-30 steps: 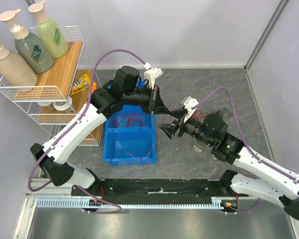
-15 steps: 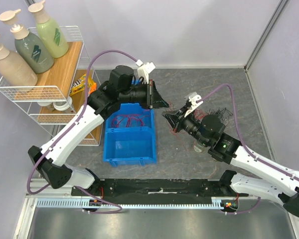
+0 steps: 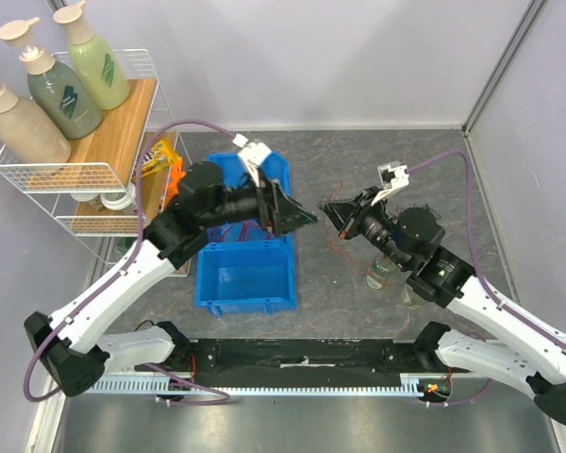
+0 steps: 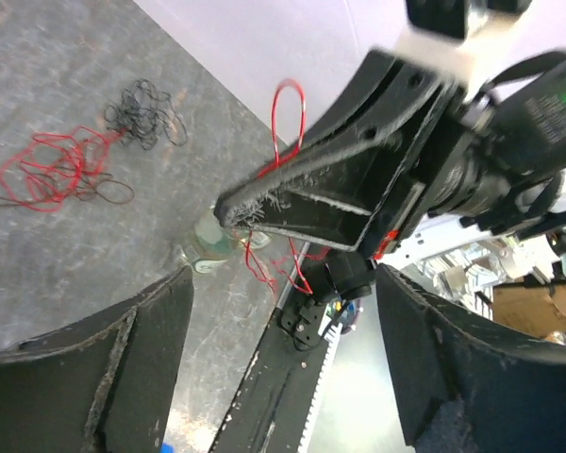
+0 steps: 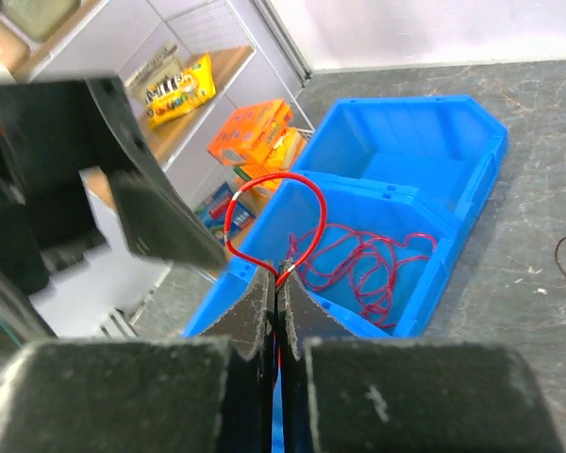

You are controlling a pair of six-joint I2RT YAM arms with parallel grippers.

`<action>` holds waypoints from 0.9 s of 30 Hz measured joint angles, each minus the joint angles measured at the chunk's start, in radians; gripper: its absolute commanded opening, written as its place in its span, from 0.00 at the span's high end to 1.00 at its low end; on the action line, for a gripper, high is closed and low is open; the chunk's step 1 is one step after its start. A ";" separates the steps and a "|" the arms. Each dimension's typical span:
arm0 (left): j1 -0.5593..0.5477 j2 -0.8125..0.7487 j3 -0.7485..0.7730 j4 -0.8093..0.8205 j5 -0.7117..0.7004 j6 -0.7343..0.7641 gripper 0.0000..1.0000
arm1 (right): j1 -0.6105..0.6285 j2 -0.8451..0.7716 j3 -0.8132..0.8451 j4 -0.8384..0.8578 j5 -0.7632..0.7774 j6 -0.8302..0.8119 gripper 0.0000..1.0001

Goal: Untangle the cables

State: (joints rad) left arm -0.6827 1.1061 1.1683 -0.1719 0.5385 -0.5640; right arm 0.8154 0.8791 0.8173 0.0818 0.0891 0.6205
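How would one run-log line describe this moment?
left gripper: open | right gripper: shut on red cable | other red cables: in blue bin and on table

1. Top view: bright, even, diffuse light. The mottled grey tabletop (image 3: 396,160) carries only faint, soft shadows beneath the white-and-black robot arms (image 3: 141,274), with no glare.
2. Left wrist view: the left gripper (image 4: 283,283) shows its black padded fingers (image 4: 94,377) dark and soft in the lower corners. A white fitting (image 4: 453,38) at the top edge is smeared with blur.
3. Right wrist view: the right gripper (image 5: 275,278) has its near fingers (image 5: 406,396) out of focus. The thin red cable loop (image 5: 283,176) and the glossy blue plastic bin (image 5: 424,160) are crisp and well lit.
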 measured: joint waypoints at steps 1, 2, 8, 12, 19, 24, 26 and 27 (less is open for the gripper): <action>-0.021 0.015 0.000 0.004 -0.008 0.011 0.15 | -0.003 0.002 0.016 -0.014 0.007 0.026 1.00; -0.061 0.035 0.004 -0.002 -0.033 0.032 0.18 | -0.004 0.004 0.038 -0.037 0.018 0.057 1.00; -0.238 0.147 0.067 -0.080 -0.166 0.109 0.37 | -0.004 0.012 0.102 -0.111 0.048 0.164 1.00; -0.237 0.159 0.073 -0.078 -0.209 0.112 0.53 | -0.004 0.011 0.102 -0.148 0.067 0.193 1.00; -0.239 0.190 0.074 -0.072 -0.243 0.111 0.98 | -0.004 -0.005 0.102 -0.174 0.081 0.210 1.00; -0.240 0.198 0.075 -0.073 -0.285 0.113 0.98 | -0.005 -0.010 0.103 -0.182 0.098 0.193 0.32; -0.239 0.198 0.076 -0.090 -0.343 0.121 0.98 | -0.005 -0.011 0.112 -0.222 0.124 0.173 0.23; -0.235 0.198 0.077 -0.103 -0.387 0.126 0.98 | -0.005 -0.013 0.120 -0.252 0.143 0.153 0.19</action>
State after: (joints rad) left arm -0.9176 1.3041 1.2453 -0.2745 0.1516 -0.4377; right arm 0.8104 0.8661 0.9375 -0.1703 0.2321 0.7734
